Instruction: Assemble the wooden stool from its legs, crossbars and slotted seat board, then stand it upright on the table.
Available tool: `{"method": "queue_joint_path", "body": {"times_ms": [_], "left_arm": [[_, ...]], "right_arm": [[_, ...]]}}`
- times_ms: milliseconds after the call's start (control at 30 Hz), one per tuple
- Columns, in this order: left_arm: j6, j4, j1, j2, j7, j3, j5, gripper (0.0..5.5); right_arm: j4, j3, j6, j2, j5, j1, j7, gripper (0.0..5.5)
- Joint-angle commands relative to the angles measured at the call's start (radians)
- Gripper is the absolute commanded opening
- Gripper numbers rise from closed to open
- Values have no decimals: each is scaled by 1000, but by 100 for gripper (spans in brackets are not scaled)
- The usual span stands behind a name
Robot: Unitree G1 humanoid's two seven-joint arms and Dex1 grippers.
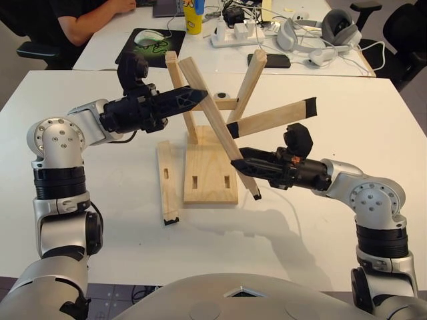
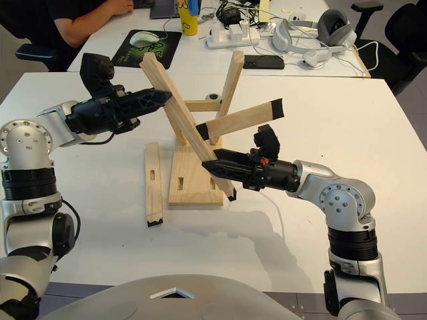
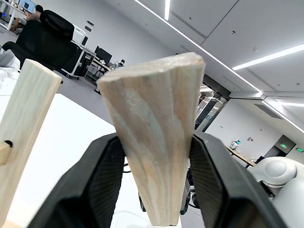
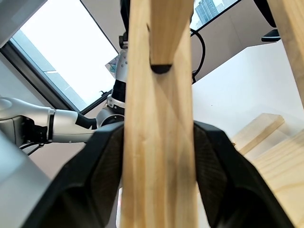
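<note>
A half-built frame of wooden legs and a crossbar (image 1: 225,104) stands in the slotted seat board (image 1: 210,175), which lies flat mid-table. One long leg (image 1: 217,123) slants from upper left to lower right across the frame. My left gripper (image 1: 200,97) is shut on its upper part, its fingers (image 3: 102,190) pressing both faces of the wood (image 3: 156,142). Lower down the same leg (image 4: 159,118), my right gripper (image 1: 239,162) is shut just above the black foot. A black-tipped crossbar (image 1: 273,117) juts to the right. A loose leg (image 1: 167,180) lies left of the board.
Behind the white table stands a second desk with a mouse pad (image 1: 150,41), a yellow cup (image 1: 193,19), a dark phone (image 1: 269,60) and headphones (image 1: 313,33). A person sits at its far left. Bare tabletop (image 1: 120,233) spreads along the near side and on the right.
</note>
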Motion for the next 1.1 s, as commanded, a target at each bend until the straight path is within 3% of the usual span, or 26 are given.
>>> {"method": "queue_joint_path", "body": {"times_ms": [33, 233, 267, 700, 867, 1100], "left_arm": [[-34, -10, 18, 20, 2, 26, 30, 201], [-71, 13, 11, 13, -1, 39, 39, 201], [-70, 11, 13, 15, -2, 42, 36, 201], [-109, -66, -19, 76, -74, 54, 62, 201], [-204, -110, -50, 162, -139, 41, 144, 201], [-296, -151, 12, 266, -294, -59, 268, 201]], "right_arm": [[30, -18, -31, -16, -44, -9, -13, 206], [40, -3, -62, -15, -93, -6, -14, 206], [43, -1, -67, -16, -99, -4, -14, 243], [78, 21, -91, -94, -189, 100, 62, 428], [118, 49, -157, -145, -301, 222, 98, 428], [203, 44, -216, -107, -371, 238, 70, 428]]}}
